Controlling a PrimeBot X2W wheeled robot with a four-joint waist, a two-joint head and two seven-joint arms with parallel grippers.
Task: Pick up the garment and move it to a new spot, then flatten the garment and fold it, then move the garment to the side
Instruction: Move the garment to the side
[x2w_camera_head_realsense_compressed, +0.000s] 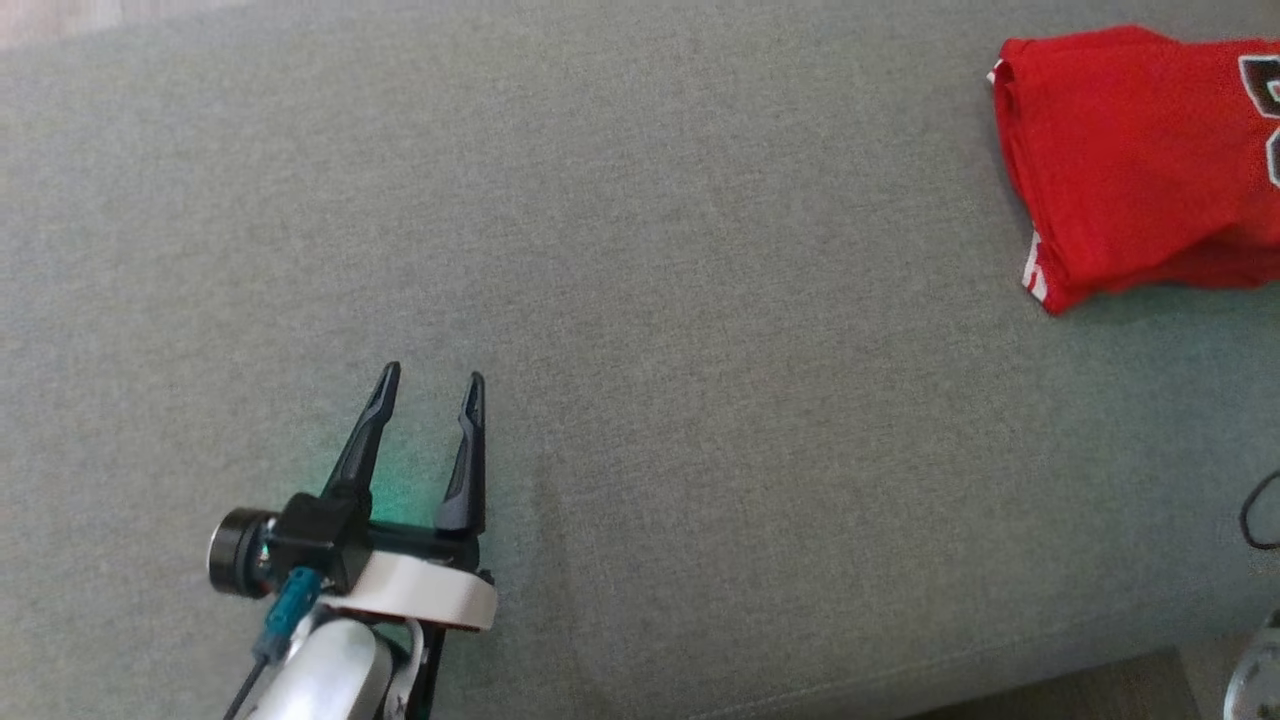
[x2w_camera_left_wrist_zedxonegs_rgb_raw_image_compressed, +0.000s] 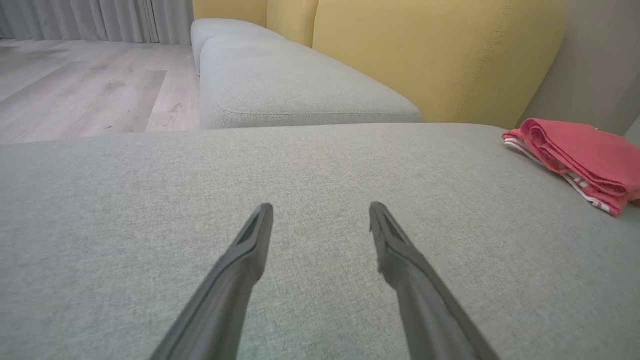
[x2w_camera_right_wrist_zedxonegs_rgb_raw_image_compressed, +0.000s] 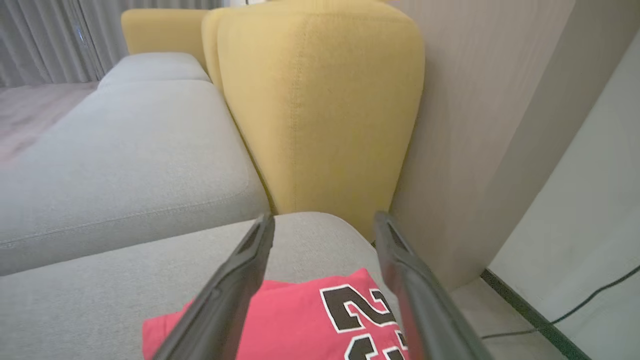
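On my feed the folded red garment (x2w_camera_head_realsense_compressed: 1130, 160) sits at the far right of the grey sofa seat (x2w_camera_head_realsense_compressed: 700, 420). My right pincer (x2w_camera_right_wrist_zedxonegs_rgb_raw_image_compressed: 325, 216) is spread wide over it, pinching nothing. The left pincer (x2w_camera_head_realsense_compressed: 432, 373) is spread too, well apart from it.

Head view's right edge crops the garment (x2w_camera_head_realsense_compressed: 1130, 160) (numerals (x2w_camera_head_realsense_compressed: 1262, 90) included).

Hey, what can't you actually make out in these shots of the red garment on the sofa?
Head view: the garment runs off the right edge, so its full outline is unseen.
Right wrist view: the printed number is cut by the bottom edge and partly behind the right pincer.
Head view: a dark cable leaves the right edge; its end is hidden.
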